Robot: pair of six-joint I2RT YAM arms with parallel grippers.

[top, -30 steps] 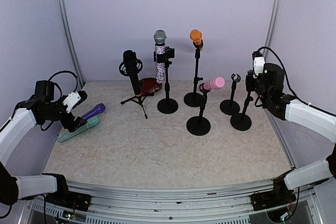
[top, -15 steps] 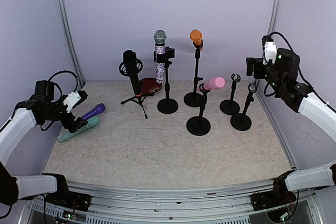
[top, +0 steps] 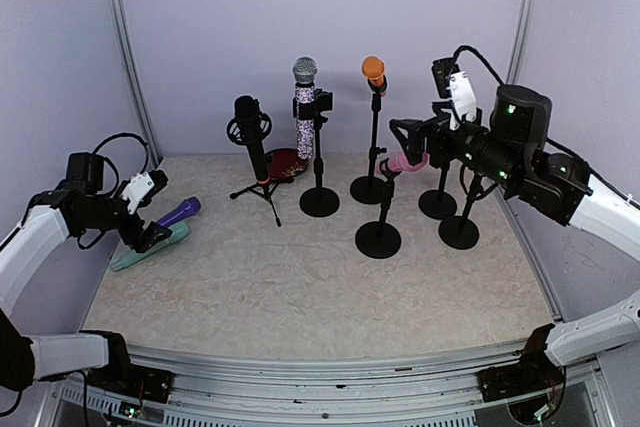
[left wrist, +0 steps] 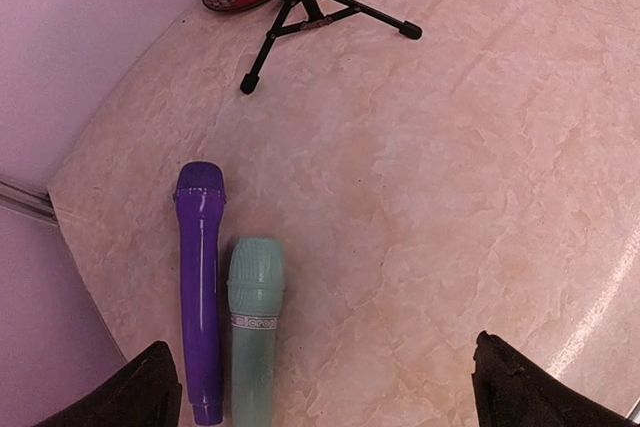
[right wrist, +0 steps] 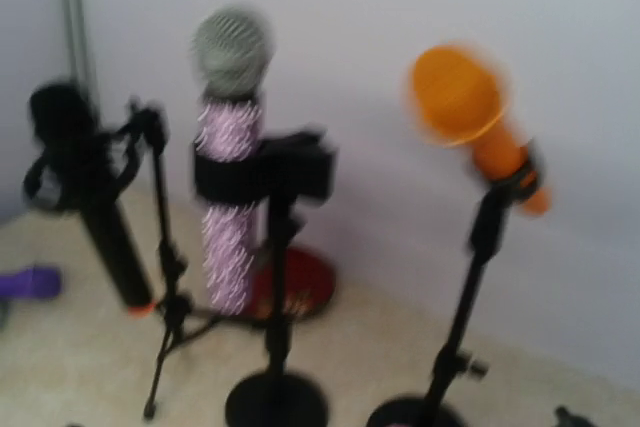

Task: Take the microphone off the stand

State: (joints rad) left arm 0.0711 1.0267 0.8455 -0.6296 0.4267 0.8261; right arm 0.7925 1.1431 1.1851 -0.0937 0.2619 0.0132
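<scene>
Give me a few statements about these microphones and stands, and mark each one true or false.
1. The purple microphone and the teal microphone lie side by side on the table. True.
2. The orange microphone lies flat on the table. False: it sits upright in a tall stand.
3. The left tool is gripping the teal microphone. False: its fingers stand wide apart and clamp nothing.
4. The pink microphone sits in a short stand. True.
5. Every stand holds a microphone. False: two stands on the right are empty.
</scene>
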